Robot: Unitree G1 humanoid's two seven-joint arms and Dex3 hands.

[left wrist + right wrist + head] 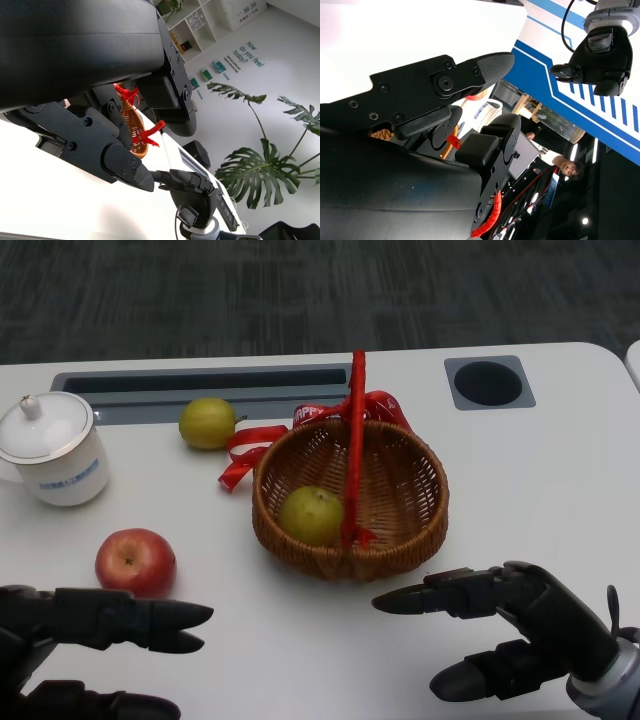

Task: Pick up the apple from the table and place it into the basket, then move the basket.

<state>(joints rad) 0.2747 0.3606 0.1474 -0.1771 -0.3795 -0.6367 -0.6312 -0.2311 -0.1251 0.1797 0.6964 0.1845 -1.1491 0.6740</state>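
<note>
Left hand (100,625) and right hand (520,630) low over the table, fingers apart, empty.

The white table (520,470) carries a red apple (135,561) just beyond the left hand (100,625), a wicker basket (350,502) (red-handled) beyond the right hand (520,625), plus a lidded cup (52,450) and a yellow-green fruit (208,423) farther off.

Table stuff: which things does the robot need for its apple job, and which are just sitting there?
Needed:
red apple, on the table by the left hand
wicker basket with a red handle
right hand, empty

Just sitting there:
green fruit inside the basket
yellow-green fruit left of the basket
white lidded cup
</note>
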